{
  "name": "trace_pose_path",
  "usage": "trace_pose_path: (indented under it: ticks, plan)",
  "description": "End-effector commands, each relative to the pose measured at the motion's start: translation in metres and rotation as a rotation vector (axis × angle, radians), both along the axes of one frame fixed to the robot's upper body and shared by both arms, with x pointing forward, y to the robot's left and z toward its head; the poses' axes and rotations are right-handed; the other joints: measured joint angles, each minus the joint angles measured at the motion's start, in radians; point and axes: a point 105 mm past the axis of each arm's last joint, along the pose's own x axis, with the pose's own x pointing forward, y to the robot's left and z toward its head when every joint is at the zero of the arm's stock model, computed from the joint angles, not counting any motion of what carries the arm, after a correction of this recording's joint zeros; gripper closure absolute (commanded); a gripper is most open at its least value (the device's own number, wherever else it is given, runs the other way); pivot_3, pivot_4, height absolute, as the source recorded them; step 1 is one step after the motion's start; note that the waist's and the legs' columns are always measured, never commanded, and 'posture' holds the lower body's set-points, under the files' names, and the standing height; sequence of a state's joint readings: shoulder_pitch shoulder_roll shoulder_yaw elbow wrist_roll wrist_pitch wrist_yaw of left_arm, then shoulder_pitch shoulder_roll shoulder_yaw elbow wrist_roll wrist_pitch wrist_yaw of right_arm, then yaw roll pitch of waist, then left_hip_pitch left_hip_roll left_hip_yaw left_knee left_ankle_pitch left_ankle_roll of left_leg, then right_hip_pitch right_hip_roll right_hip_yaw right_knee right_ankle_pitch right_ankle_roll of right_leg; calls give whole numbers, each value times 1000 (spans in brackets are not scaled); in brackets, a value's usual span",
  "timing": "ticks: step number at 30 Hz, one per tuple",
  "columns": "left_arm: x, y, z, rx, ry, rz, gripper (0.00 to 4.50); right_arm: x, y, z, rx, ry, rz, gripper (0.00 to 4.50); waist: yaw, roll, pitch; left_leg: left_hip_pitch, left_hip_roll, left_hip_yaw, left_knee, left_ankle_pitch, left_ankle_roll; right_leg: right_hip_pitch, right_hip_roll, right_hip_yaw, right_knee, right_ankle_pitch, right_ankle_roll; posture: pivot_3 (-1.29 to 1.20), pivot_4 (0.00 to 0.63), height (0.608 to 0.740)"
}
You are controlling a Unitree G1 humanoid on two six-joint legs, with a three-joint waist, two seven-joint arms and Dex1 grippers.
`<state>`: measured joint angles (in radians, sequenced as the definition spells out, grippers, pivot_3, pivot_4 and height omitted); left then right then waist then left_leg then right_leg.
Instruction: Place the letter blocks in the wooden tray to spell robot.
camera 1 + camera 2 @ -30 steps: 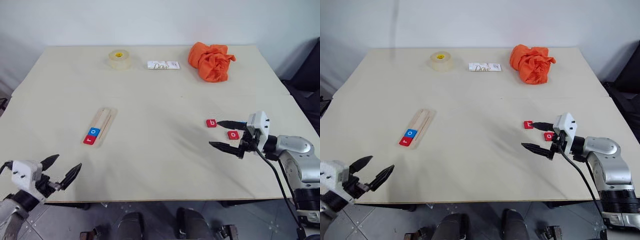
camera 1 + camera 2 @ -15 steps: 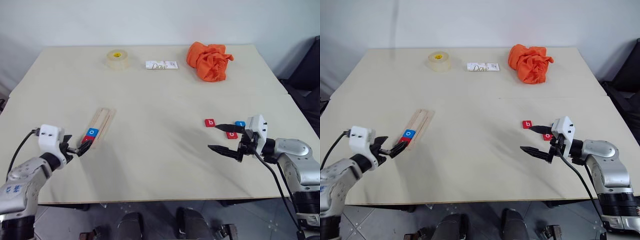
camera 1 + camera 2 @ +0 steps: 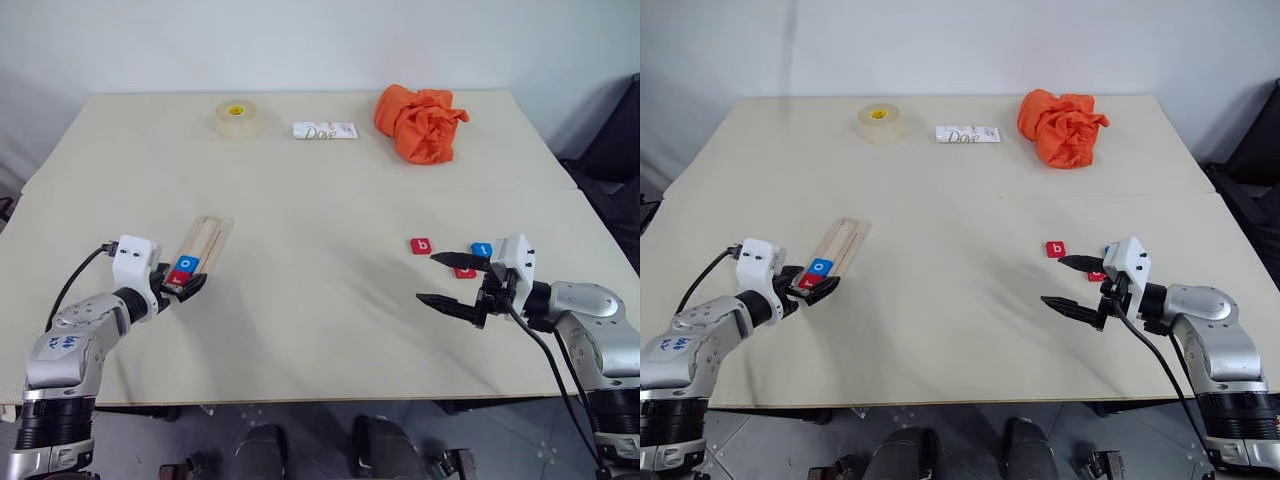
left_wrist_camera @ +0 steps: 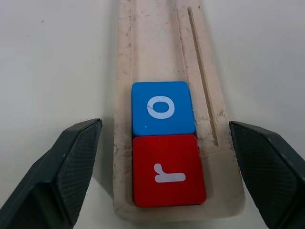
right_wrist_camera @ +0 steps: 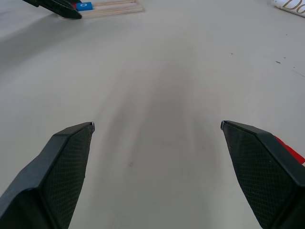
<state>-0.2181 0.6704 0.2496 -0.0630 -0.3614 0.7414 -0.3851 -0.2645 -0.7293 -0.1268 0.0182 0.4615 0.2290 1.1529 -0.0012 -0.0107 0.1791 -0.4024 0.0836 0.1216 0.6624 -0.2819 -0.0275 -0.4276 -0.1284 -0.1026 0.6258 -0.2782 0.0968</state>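
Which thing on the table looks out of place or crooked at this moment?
Nothing looks damaged or spilled. The wooden tray lies slanted on the table, with r and o seated straight in its groove. The b tile lies loose beside the right gripper.

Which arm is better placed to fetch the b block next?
Right. Its open claw hovers beside the b block, while the left claw sits open around the wooden tray end, far across the table.
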Motion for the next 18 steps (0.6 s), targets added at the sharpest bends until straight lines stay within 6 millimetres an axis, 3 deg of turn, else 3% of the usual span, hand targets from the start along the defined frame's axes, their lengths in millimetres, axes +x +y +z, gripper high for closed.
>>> trace_pose_path:
  ticks: [1, 4, 9, 11, 15, 18]
  plan:
    - [-4, 0, -14, -9, 78, 21, 0, -2, -2, 13, 3, -56, -3, 42, 0, 0, 0, 0, 0, 0, 0, 0, 0, 0, 0, 0, 0, 0, 0, 0, 150, 740]
    - [-5, -3, -18, -19, 120, 25, 0, -1, -2, 13, 4, -59, -6, 42, 0, 0, 0, 1, 0, 0, 0, 0, 0, 0, 0, 0, 1, 0, 0, 0, 150, 740]
    - [-7, 6, -27, -36, 130, 112, 1102, 1, -3, 14, 2, -64, -10, 0, -1, 2, -1, 2, 0, 0, 0, 0, 0, 1, 0, 1, 1, 0, 0, 0, 150, 740]
    - [-5, 8, -26, -32, 100, 115, 1104, 1, -4, 15, 1, -67, -12, 0, 0, 3, -2, 2, 0, 0, 0, 0, 0, 1, 0, 1, 1, 0, 0, 0, 150, 740]
    - [4, -3, -4, -41, -69, 2, 1104, 1, -7, 15, -5, -67, -17, 0, 0, 3, -2, 4, 0, 1, 0, 1, -1, 2, 0, 1, 2, 0, 0, 0, 150, 740]
    - [5, -28, 21, -37, -232, -192, 1104, 1, -9, 16, -13, -72, -23, 0, 3, 1, -1, 3, 0, 0, 0, 2, -1, 2, 0, 1, 2, 0, 0, 0, 150, 740]
